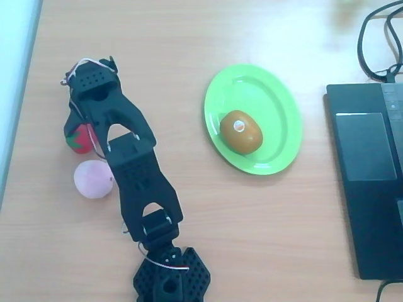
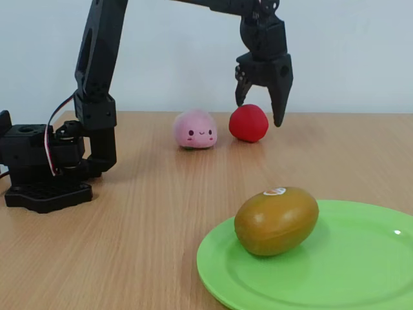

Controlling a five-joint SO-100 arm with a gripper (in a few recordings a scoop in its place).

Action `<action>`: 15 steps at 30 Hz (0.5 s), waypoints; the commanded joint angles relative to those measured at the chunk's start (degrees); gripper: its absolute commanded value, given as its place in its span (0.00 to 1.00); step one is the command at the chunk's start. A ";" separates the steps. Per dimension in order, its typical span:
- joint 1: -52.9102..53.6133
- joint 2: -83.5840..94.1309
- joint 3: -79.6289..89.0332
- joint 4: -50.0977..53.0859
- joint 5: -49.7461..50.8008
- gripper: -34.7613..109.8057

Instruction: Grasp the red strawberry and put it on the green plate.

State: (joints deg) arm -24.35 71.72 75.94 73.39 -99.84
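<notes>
The red strawberry (image 2: 249,123) lies on the wooden table at the back, right of a pale pink round fruit (image 2: 195,128). My black gripper (image 2: 259,108) hangs open just above it, one fingertip at each side of its top, holding nothing. From overhead the strawberry (image 1: 78,138) peeks out at the left side of the arm's wrist (image 1: 94,94), which hides part of it. The green plate (image 1: 267,88) lies to the right, well apart, and fills the near right corner (image 2: 348,265) of the fixed view.
A brown-orange oval fruit (image 1: 240,131) with a white sticker lies on the plate. The pink fruit (image 1: 94,179) sits just below the strawberry, beside the arm. A dark laptop (image 1: 365,163) and cables (image 1: 378,44) occupy the right edge. The arm's base (image 2: 42,165) stands at the left.
</notes>
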 commanded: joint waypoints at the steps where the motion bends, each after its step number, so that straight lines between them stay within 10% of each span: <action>1: -1.85 0.26 0.26 -0.44 0.26 0.59; 15: -5.36 -3.16 0.35 -0.35 4.22 0.56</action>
State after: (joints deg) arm -28.48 67.76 76.20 72.51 -95.27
